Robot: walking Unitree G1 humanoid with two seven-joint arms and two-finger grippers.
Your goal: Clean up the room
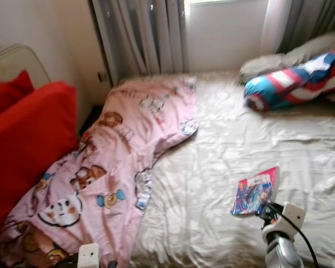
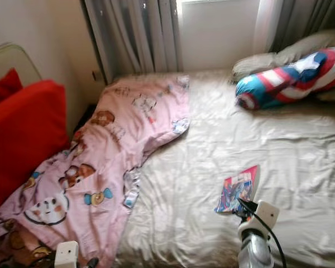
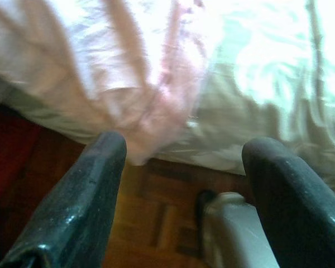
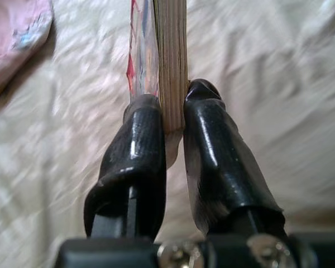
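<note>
A thin comic book (image 1: 255, 191) with a colourful cover is at the near right of the bed, over the cream sheet (image 1: 212, 167). My right gripper (image 4: 170, 120) is shut on the book's (image 4: 170, 61) near edge, one black finger on each side of its pages. The right arm (image 1: 279, 245) rises from the bottom edge just in front of the bed. My left gripper (image 3: 184, 167) is open and holds nothing, down by the bed's near edge where the pink cartoon blanket (image 1: 100, 178) hangs over the side (image 3: 151, 111).
A red cushion (image 1: 22, 139) sits at the left of the bed. A red, white and blue shield pillow (image 1: 296, 84) and a grey pillow (image 1: 290, 56) lie at the far right. Grey curtains (image 1: 139, 39) hang behind. Wooden floor (image 3: 145, 223) lies below the bed.
</note>
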